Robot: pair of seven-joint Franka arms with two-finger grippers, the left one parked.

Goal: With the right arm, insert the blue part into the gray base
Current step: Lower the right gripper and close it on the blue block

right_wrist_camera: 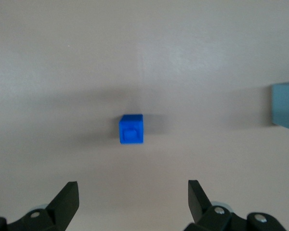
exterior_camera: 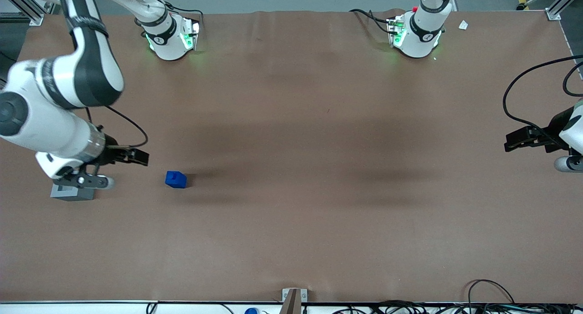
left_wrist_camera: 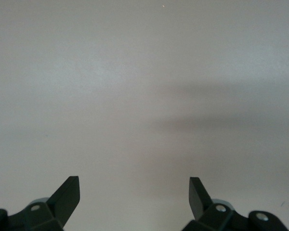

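A matt brown table covering [exterior_camera: 319, 145], smooth like paper or thin sheet, with faint creases near its edge by the arm bases. On it, the blue part [exterior_camera: 176, 179], bright plastic with a slight sheen, its raised stub visible on one face in the right wrist view [right_wrist_camera: 131, 129]. The gray base [exterior_camera: 73, 193] looks like dull, matt plastic. The right arm [exterior_camera: 68, 77] has glossy white shells and dark grey bands; its gripper [exterior_camera: 136, 157], hovering near the blue part with fingers spread, is matt black

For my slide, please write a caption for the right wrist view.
Open gripper above the table, facing the blue part; gray base at the edge.
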